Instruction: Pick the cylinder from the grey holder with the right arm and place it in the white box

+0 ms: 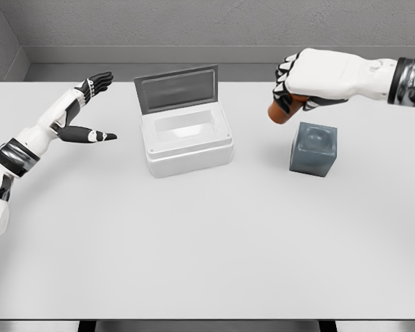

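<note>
My right hand (290,93) is shut on an orange-brown cylinder (282,113), whose lower end sticks out below the curled fingers. The cylinder hangs tilted in the air, up and to the left of the grey holder (313,149), clear of it. The holder is a dark grey cube with a round hollow on top, standing on the table right of centre. The white box (187,138) sits left of the hand with its grey lid (176,88) raised at the back and its inside bare. My left hand (90,111) is open at the far left, fingers spread.
The white table (207,242) stretches wide toward its front edge. A grey wall runs behind the table's far edge. The gap between the box and the holder is about one hand wide.
</note>
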`<act>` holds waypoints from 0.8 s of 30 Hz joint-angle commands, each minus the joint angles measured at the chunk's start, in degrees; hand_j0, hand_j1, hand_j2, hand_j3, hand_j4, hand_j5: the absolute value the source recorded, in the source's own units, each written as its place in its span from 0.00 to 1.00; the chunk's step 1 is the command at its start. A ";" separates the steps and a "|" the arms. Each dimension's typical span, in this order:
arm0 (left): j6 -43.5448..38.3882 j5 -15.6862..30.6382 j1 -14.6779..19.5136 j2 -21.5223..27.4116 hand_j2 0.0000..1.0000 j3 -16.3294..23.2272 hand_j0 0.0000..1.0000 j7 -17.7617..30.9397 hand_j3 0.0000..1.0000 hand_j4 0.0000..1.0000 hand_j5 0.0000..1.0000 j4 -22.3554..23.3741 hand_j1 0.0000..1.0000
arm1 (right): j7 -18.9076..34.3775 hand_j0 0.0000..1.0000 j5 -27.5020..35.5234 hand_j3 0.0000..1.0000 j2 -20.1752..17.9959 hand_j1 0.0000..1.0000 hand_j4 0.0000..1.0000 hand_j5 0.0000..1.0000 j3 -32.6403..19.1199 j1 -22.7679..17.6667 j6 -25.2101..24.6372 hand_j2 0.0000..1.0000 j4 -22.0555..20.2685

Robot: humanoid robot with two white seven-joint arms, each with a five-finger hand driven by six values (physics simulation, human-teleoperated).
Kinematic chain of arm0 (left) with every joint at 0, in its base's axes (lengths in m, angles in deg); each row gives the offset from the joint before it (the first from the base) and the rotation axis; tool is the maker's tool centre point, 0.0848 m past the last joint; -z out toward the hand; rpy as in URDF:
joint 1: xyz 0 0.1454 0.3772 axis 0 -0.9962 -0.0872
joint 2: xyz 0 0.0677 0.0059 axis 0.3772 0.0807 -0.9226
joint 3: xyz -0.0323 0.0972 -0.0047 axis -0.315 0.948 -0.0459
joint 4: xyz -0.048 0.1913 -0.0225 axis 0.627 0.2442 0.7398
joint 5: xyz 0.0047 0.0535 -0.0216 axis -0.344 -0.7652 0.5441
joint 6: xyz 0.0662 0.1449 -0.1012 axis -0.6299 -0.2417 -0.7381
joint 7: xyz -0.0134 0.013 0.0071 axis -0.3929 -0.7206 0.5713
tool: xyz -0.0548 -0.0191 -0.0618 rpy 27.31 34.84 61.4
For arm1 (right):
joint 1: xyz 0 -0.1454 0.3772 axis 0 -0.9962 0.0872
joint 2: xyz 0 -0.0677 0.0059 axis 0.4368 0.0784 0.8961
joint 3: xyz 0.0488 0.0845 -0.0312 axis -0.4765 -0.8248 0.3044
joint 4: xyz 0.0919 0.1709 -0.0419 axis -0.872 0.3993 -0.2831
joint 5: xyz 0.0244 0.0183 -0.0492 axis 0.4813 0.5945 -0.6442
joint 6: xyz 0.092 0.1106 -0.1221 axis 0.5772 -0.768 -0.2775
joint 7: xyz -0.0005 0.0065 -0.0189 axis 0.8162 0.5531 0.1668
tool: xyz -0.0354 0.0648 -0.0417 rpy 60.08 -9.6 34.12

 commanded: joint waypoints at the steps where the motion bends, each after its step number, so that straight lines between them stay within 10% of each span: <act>1: -0.08 0.44 0.00 -0.01 1.00 -0.05 1.00 -0.05 1.00 1.00 1.00 0.07 1.00 | 0.24 0.24 0.20 0.24 1.01 0.24 0.24 0.24 0.01 0.00 -0.16 0.24 0.21; 15: -0.08 0.44 0.00 0.08 1.00 -0.05 1.00 0.04 1.00 1.00 1.00 0.07 1.00 | 2.43 0.24 -0.50 0.24 8.83 0.24 0.24 0.24 2.03 1.93 -0.16 0.24 3.90; 24: -0.08 0.44 0.00 0.08 1.00 -0.05 1.00 0.04 1.00 1.00 1.00 0.07 1.00 | 4.02 0.24 -4.28 0.24 18.32 0.24 0.24 0.24 5.19 6.15 -0.16 0.24 14.80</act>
